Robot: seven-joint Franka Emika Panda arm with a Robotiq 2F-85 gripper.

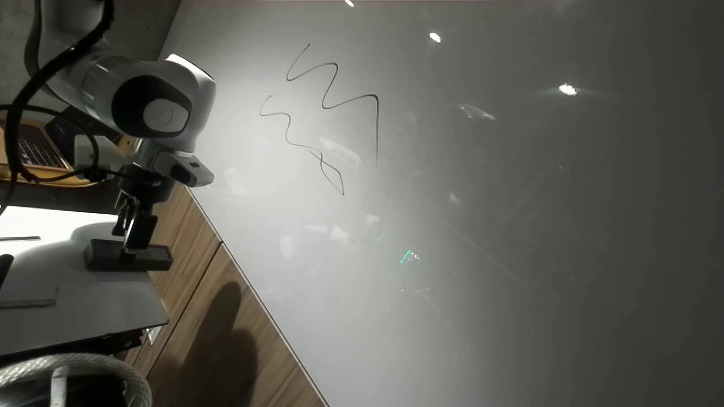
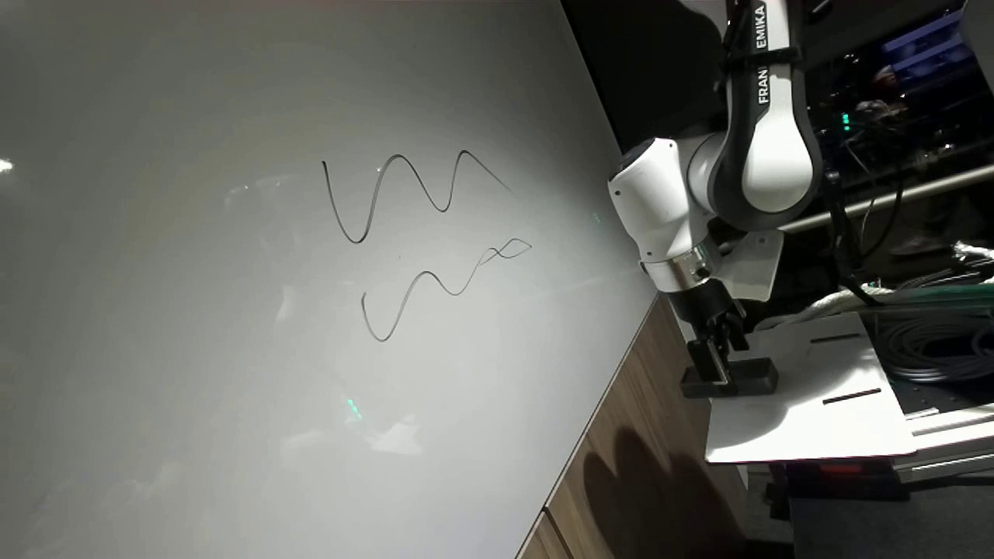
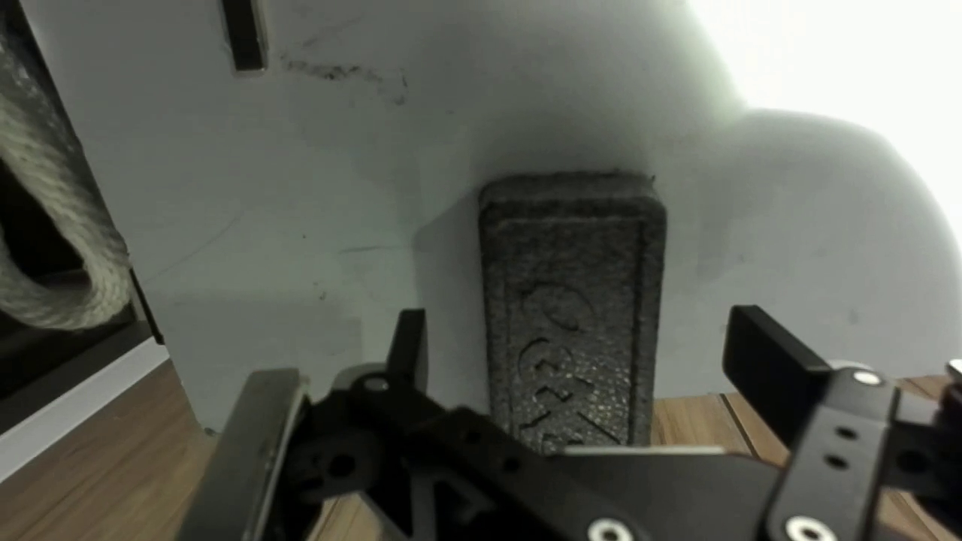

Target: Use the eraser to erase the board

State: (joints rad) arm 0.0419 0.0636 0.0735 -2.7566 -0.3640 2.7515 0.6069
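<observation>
The eraser (image 3: 571,255), a dark grey block with embossed lettering, lies on the white tabletop, and one end appears to jut past the table's edge. My gripper (image 3: 577,338) stands wide around it in the wrist view, a finger on either side and a gap to each. In both exterior views the jaws [are low at the eraser]. The eraser's near end is hidden behind the gripper in the wrist view. Large and glossy, the board (image 1: 509,237) carries two thin black squiggles, an upper line (image 1: 378,127) and a lower line (image 1: 289,129).
The white tabletop (image 3: 361,173) has dark slots and a bright glare patch. Wood panelling (image 1: 232,316) runs between table and board. A pale rope (image 3: 105,278) loops beside the table. Behind the arm sits an open laptop (image 1: 37,144), with a black cable (image 1: 14,130) hanging nearby.
</observation>
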